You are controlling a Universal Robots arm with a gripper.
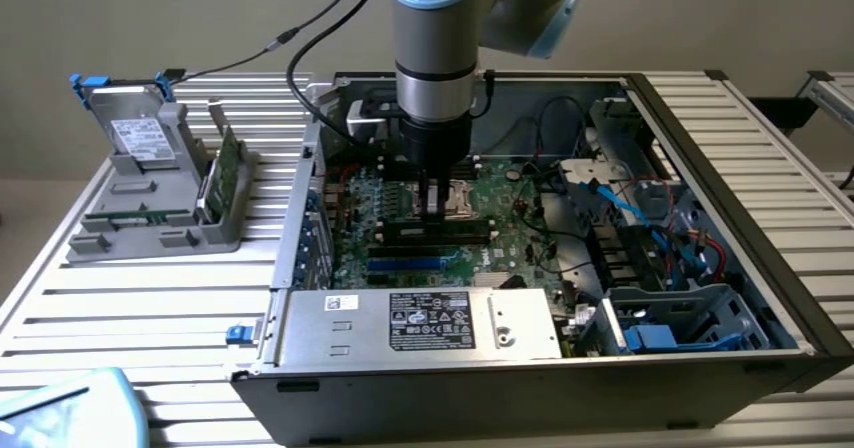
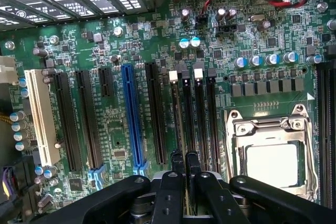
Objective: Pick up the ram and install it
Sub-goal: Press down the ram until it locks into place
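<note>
Holding the ram (image 2: 185, 182) upright, the gripper (image 2: 185, 179) is closing on it over the slots (image 2: 194, 119), for a straight push.

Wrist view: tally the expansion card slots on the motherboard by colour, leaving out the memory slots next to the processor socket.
White slot: 1
Blue slot: 1
Black slots: 4 (three long, one short)
Total: 6
</note>
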